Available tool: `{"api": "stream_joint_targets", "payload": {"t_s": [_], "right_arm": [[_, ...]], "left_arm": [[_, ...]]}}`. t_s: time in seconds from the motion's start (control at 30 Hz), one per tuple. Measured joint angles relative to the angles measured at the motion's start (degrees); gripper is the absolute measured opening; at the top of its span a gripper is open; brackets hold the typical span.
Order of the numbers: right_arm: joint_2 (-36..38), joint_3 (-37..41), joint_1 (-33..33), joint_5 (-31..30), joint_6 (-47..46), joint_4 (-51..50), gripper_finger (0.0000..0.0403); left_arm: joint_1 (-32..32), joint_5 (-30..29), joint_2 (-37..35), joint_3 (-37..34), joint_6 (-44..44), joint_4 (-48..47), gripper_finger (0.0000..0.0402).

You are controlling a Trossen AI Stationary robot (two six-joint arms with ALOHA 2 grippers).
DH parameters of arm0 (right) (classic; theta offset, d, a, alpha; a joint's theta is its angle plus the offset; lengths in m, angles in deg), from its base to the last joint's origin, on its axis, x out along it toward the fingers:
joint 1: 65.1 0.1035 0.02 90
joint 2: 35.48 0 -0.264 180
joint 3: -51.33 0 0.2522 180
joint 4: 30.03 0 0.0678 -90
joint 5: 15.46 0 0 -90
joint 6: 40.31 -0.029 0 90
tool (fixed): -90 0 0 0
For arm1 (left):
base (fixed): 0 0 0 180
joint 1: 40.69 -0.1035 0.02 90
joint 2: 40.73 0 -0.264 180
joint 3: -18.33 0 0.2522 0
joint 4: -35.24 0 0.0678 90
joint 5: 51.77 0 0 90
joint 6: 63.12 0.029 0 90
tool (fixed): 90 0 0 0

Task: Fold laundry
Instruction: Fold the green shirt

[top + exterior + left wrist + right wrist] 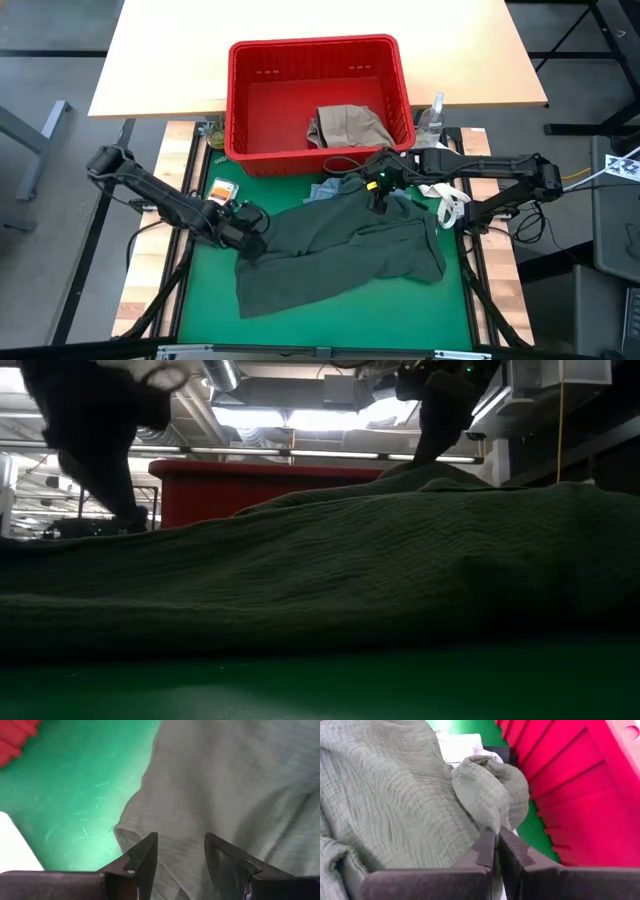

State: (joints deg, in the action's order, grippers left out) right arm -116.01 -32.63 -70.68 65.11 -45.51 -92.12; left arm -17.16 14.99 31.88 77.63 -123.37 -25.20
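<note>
Green cloth: the big dark olive green soft garment [340, 255] lies spread on the green table mat [200, 300], in front of the red plastic basket [250, 100]
Left gripper [181, 851]: fingers apart, over the cloth's left edge
Right gripper [496, 847]: fingers pressed together, pinching a fold of the green cloth near the basket
Basket: a beige khaki cloth piece [345, 125] lies inside

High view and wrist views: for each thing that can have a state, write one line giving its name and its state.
Olive green garment: spread out, rumpled, unfolded on the green mat.
Beige khaki piece: crumpled inside the red basket.
Red basket: upright, holding only the khaki piece.
Left gripper: open, over the garment's left edge.
Right gripper: shut on the olive green garment's top edge, beside the basket.
</note>
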Motion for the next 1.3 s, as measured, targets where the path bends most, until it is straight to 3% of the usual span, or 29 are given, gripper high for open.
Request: {"api": "stream_joint_targets", "payload": {"t_s": [0.17,0.47,0.63,0.83,1.07,1.17,1.3], "right_arm": [[0.0,0.0,0.0,0.0,0.0,0.0,0.0016],[0.0,0.0,0.0,0.0,0.0,0.0,0.0017],[0.0,0.0,0.0,0.0,0.0,0.2,0.0017],[0.0,0.0,0.0,0.0,0.0,0.2,0.0017],[0.0,0.0,0.0,0.0,0.0,0.2,0.0017],[0.0,0.0,0.0,0.0,0.0,0.2,0.0017],[0.0,0.0,0.0,0.0,0.0,0.2,0.0017]], "left_arm": [[-4.2,0.6,-4.6,-9.2,0.6,5.7,0.0156],[-10.2,-0.9,-4.7,-18.8,0.9,18.0,0.0156],[-12.3,-2.5,-4.7,-21.0,0.9,23.8,0.0156],[-14.1,4.1,-4.7,-22.6,0.8,25.0,0.0156],[-14.1,5.0,-4.8,-25.0,1.3,29.8,0.0154],[-14.1,5.5,-4.8,-25.0,1.6,29.7,0.0135],[-14.2,6.1,-4.8,-25.1,3.7,29.7,0.0072]]}}
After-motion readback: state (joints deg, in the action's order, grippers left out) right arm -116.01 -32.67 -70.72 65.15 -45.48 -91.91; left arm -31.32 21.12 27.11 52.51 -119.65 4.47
